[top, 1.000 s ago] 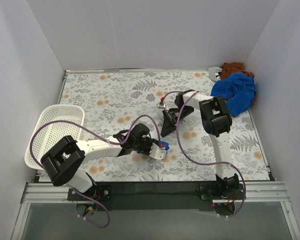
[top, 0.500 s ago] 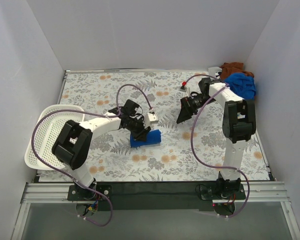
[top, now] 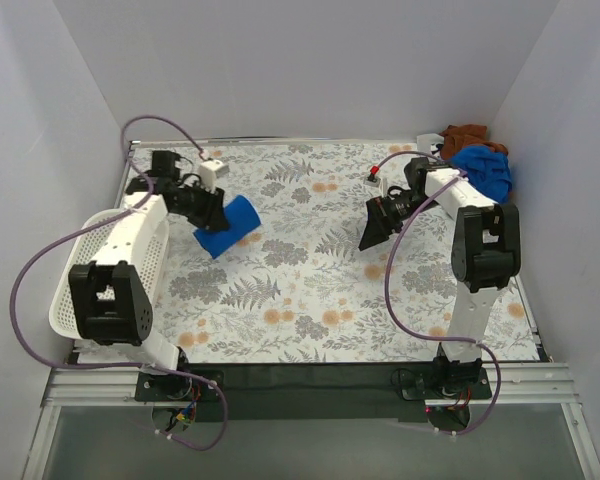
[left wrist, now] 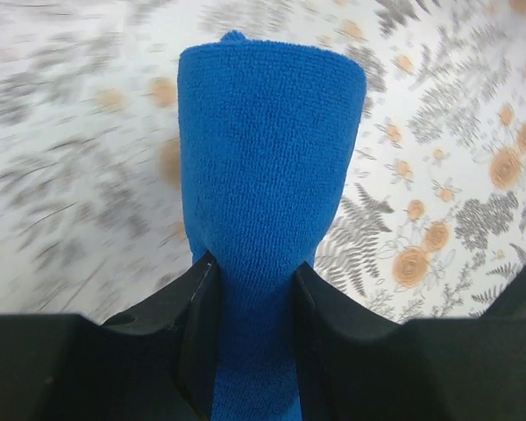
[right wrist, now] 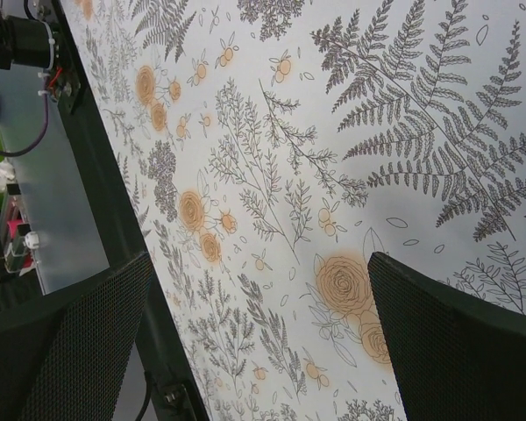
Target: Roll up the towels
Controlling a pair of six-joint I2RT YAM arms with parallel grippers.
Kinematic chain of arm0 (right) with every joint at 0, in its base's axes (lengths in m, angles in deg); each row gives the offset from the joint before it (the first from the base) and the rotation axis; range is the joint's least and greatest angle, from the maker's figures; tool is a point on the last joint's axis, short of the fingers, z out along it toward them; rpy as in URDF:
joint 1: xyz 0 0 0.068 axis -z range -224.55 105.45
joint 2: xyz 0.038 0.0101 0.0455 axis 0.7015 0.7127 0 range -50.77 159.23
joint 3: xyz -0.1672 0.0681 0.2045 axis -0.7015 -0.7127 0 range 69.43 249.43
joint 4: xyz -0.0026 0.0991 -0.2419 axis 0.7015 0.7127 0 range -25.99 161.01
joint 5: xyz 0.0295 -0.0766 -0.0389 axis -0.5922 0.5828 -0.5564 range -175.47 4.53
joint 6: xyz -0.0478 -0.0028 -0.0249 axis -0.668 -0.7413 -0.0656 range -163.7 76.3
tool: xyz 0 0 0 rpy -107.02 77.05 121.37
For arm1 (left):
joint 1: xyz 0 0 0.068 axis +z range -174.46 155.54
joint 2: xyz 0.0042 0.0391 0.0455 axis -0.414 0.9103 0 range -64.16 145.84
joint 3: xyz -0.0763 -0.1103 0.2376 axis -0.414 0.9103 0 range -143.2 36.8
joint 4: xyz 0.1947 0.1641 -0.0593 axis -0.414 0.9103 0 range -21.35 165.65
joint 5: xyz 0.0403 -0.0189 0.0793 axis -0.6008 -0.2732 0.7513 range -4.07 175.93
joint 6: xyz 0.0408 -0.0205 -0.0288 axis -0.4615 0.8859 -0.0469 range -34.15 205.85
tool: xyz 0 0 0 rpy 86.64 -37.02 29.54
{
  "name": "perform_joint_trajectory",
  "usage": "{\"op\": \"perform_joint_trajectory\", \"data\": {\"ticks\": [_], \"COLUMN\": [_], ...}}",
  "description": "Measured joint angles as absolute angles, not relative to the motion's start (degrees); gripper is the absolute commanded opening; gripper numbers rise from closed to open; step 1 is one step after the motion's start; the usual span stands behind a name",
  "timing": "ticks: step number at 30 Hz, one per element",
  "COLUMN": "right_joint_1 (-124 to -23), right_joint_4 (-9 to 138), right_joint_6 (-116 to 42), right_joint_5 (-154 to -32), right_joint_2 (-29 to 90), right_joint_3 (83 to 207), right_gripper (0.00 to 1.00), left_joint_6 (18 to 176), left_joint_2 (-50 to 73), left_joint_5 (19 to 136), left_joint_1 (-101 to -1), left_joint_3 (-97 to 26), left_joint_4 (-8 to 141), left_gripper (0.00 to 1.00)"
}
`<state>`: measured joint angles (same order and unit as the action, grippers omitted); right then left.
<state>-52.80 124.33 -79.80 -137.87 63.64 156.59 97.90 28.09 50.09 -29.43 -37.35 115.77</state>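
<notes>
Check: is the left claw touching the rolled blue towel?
Touching. The left wrist view shows the left claw with both fingers pressed against opposite sides of the rolled blue towel, pinching it between them.

A rolled blue towel [top: 228, 226], wound into a tight, stubby cylinder of fine terry cloth, is seen just to the right of the far end of the white basket [top: 72, 275]. It is pinched at one end between the dark fingers of the left gripper [top: 214, 212], with its free end angled away from the basket. A second blue towel [top: 483, 172] is left unrolled in a crumpled heap far off to the basket's right and somewhat beyond it, and a brown towel [top: 467, 136] is bunched against that heap's far side.
</notes>
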Motion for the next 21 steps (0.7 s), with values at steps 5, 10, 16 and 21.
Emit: {"op": "perform_joint_trajectory", "data": {"ticks": [5, 10, 16, 21], "right_joint_1": [-52.8, -52.8, -52.8, -52.8], "right_joint_4": [124.3, 124.3, 124.4, 124.4], "right_joint_6": [-79.3, -78.5, -77.5, -76.9], "right_joint_5": [-137.9, -137.8, -137.1, -136.4], "right_joint_2": [62.5, 62.4, 62.4, 62.2], "right_joint_3": [156.6, 156.7, 157.4, 157.5], "right_gripper": [0.98, 0.99, 0.98, 0.98], "left_joint_6": [95.4, 91.5, 89.0, 88.9], "left_joint_2": [22.8, 21.4, 21.5, 21.7], "left_joint_5": [50.3, 51.7, 57.7, 60.6], "left_joint_1": [-13.0, 4.6, 15.8, 15.7], "left_joint_3": [-43.9, -47.3, -42.9, -35.2], "left_joint_4": [122.3, 127.0, 126.9, 122.8], "left_gripper": [0.00, 0.00, 0.00, 0.00]}}
